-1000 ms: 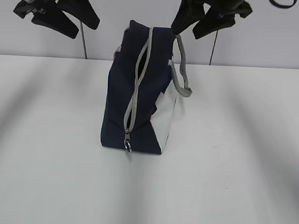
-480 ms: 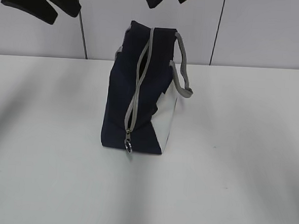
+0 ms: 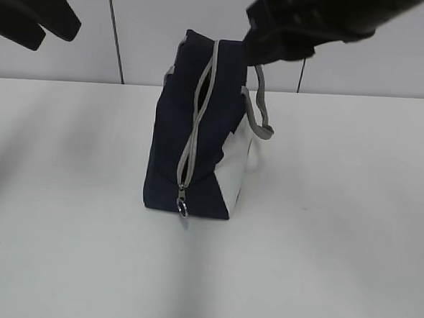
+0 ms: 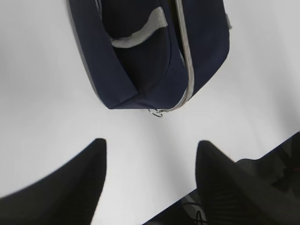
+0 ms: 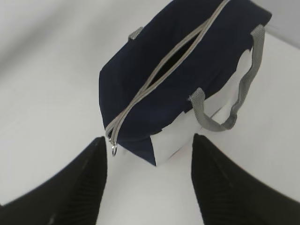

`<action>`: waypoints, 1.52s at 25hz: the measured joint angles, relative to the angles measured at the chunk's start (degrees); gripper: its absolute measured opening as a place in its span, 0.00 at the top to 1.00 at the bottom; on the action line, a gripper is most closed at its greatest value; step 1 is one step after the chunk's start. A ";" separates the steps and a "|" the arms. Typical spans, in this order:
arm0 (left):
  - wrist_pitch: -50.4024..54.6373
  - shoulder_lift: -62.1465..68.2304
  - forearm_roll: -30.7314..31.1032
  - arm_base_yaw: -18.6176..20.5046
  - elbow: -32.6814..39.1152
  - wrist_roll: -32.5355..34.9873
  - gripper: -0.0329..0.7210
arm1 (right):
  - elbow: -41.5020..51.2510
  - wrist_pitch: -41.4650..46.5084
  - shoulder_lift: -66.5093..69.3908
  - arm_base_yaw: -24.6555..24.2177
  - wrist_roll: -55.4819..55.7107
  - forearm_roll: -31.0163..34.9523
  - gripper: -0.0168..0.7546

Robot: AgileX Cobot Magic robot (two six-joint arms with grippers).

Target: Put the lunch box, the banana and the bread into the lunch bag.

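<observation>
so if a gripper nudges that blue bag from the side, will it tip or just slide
The bag stands tall on a narrow base, so it would probably tip rather than slide. Its fabric sides and drooping grey handle suggest it is soft and would likely dent first.

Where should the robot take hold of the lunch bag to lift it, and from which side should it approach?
Probably by the grey strap handle on the white-panel side of the lunch bag. It hangs as a loose loop away from the bag's wall, so a finger could slip under it. The right hand, open and empty, should come from above on that side.
</observation>
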 joint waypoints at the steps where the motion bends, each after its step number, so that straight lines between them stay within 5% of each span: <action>1: 0.00 -0.77 -0.05 0.00 0.68 0.00 0.39 | 5.23 -4.61 -2.84 0.00 -0.48 0.00 0.43; 7: 0.11 -2.57 -0.36 0.00 3.25 -0.05 0.39 | 33.45 -39.09 -14.45 0.00 -2.57 0.00 0.43; 12: 0.04 -2.74 -0.78 0.00 3.30 -0.05 0.40 | 45.49 -53.08 -13.45 0.00 -2.79 0.00 0.43; 23: 0.05 -2.58 -0.78 0.00 3.30 -0.05 0.44 | 47.65 -65.93 -0.06 0.00 0.52 -0.26 0.43; 31: 0.05 -2.26 -0.49 0.00 3.30 -0.05 0.45 | 47.65 -74.04 7.86 0.00 10.85 -16.52 0.51; 38: 0.05 -2.26 -0.36 0.00 3.30 -0.05 0.45 | 47.65 -83.10 16.69 0.00 12.44 -23.09 0.53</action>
